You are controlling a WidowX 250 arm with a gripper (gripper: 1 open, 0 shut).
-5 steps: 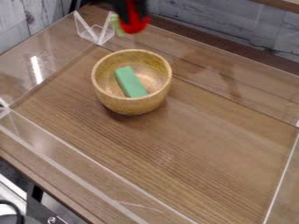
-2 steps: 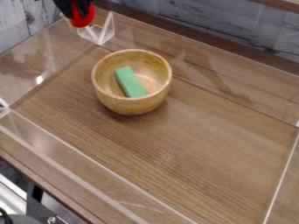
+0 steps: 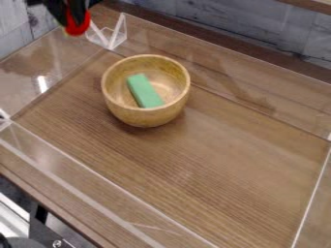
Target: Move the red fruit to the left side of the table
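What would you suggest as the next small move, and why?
Probably lower the gripper gently and then release: the red fruit seems held at its fingertips over the far-left part of the table, well left of the bowl.

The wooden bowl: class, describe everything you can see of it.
The bowl is round, open-topped and pale yellowish, with a smooth, wood-like look and a rim lighter than its inner wall. It stands upright on the brown wood-grain tabletop. Inside it, a green block lies tilted against the wall. No gripper touches the bowl.
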